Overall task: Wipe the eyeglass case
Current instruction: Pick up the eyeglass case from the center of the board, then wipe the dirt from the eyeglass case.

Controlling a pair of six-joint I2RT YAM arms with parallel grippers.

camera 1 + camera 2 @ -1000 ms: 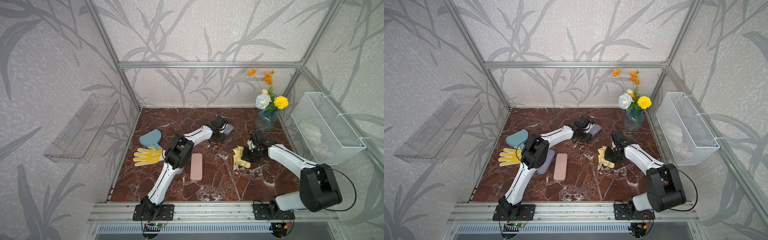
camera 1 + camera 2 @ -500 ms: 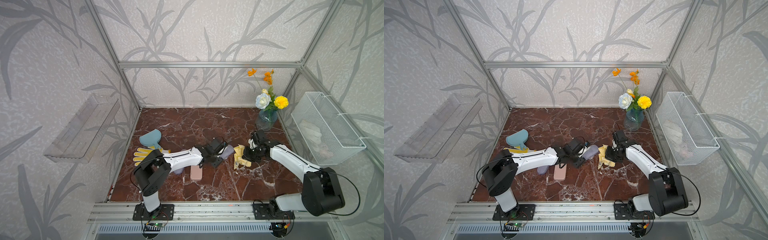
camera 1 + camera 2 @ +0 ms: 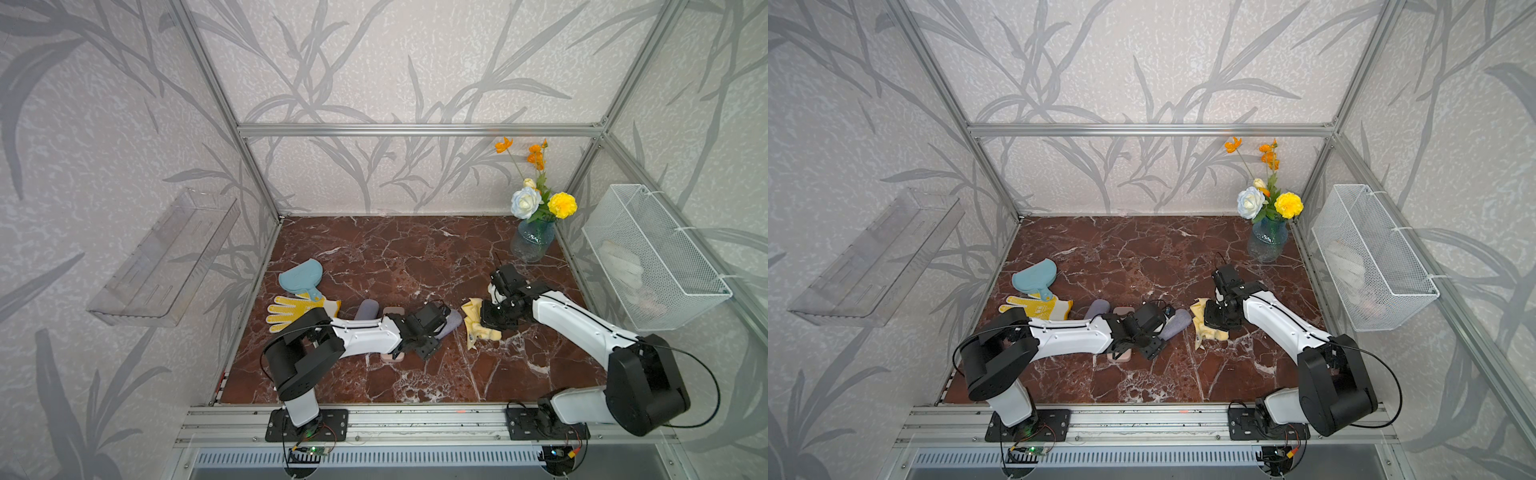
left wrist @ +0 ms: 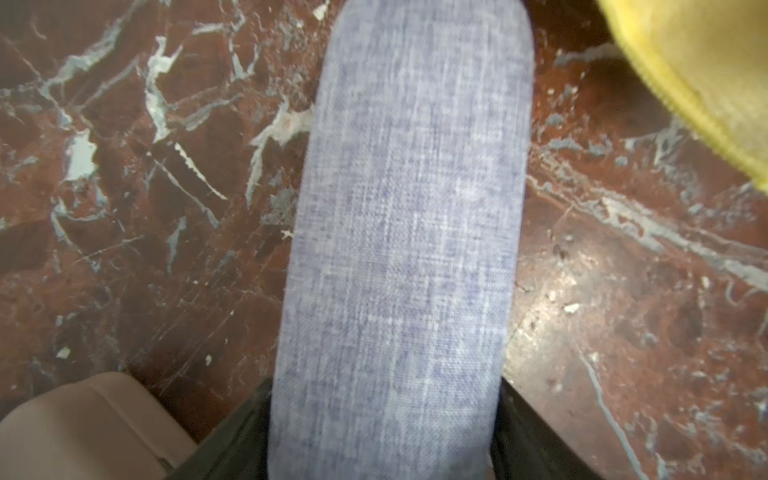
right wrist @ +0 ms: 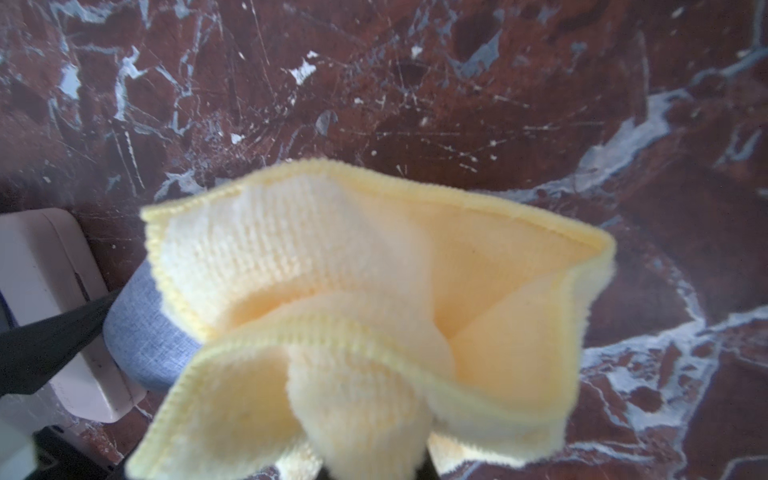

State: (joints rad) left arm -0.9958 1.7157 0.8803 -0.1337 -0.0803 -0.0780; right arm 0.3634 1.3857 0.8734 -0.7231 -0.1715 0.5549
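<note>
Left gripper (image 3: 437, 331) has brought the blue eyeglass case (image 4: 399, 232) beside yellow cloth (image 5: 374, 311).

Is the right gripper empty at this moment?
No, the right gripper is shut on the yellow cloth, which bunches out from between its fingers in the right wrist view.

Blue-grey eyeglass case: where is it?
In both top views the blue-grey eyeglass case is near the table centre, between the jaws of the left gripper, its far end beside the yellow cloth in the right gripper.
</note>
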